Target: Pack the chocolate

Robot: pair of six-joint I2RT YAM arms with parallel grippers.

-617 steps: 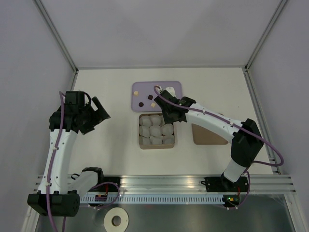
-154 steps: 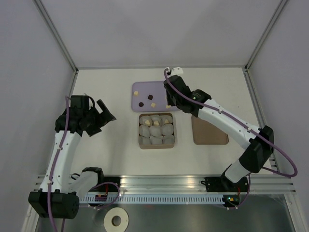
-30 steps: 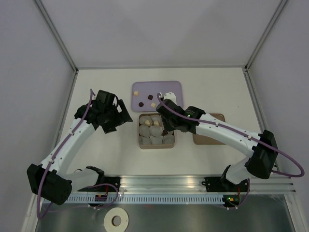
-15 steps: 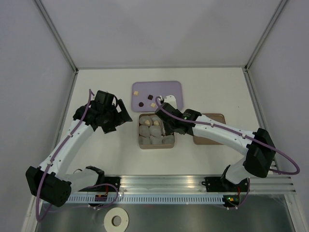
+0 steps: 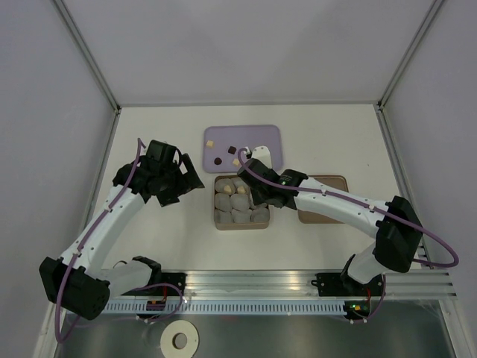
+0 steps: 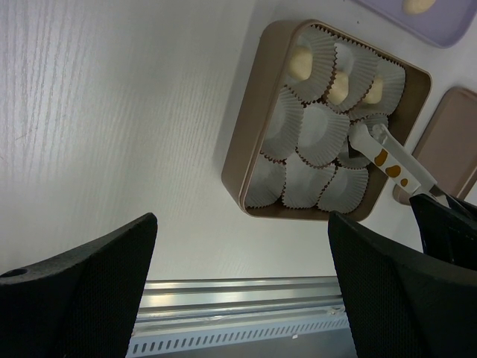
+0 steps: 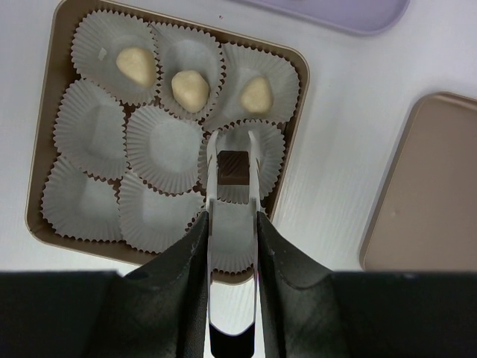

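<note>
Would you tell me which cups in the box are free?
Free: the middle row's left cup and centre cup, plus the near row. Crowded: the far row by the purple tray, and the middle-right cup under the right gripper.

**Our two arms: the right reaching in low, the left poised off to the side.**

We have our right arm (image 5: 335, 203) stretched from its base at the near right, out through a bent elbow and back leftward toward the middle, wrist tipped over so the right end effector (image 7: 233, 160) points down at a slant; its slim white fingers (image 7: 210, 186) run nearly parallel and pinch a dark chocolate piece (image 7: 233, 167) at their tips. Our left arm (image 5: 104, 224) climbs from its near-left base and leans in toward the centre, its left end effector (image 6: 242, 224) aimed rightward and down, black fingers (image 6: 82, 291) spread wide apart.
</note>
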